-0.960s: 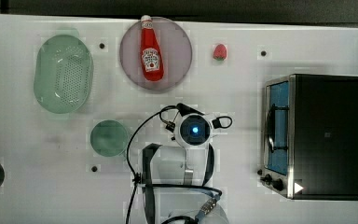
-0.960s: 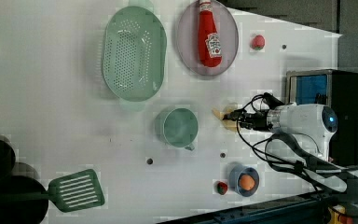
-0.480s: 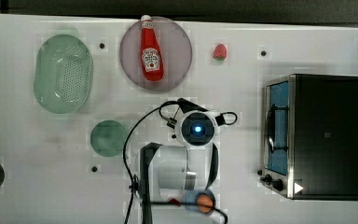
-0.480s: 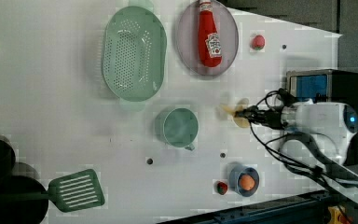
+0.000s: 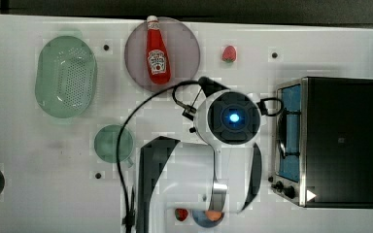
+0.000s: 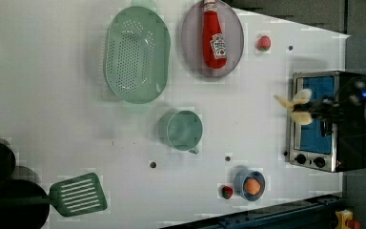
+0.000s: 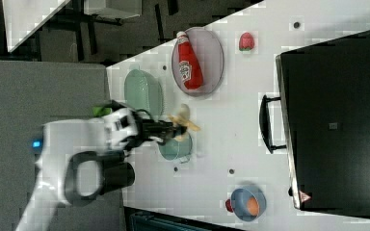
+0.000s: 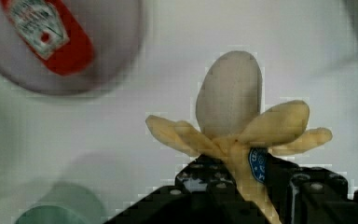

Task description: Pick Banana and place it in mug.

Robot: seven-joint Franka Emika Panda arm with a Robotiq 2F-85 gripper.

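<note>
Banana (image 8: pixel 230 123), half-peeled with pale flesh and splayed yellow skin, sits clamped in the gripper (image 8: pixel 242 175); the left view's centre shows the mug (image 6: pixel 181 130) unobstructed.

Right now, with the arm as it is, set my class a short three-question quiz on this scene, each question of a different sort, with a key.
1. True or false: the banana lies on the table.
2. What lies on the purple plate? A) strawberry B) ketchup bottle C) spatula
3. Fill in: the orange fruit sits in the blue ____.

Key:
1. False: the fingers hold it, lifted, by its unpeeled end.
2. B: the bottle lies on it.
3. Bowl, near the table's edge, with the mug standing empty farther in.
</note>
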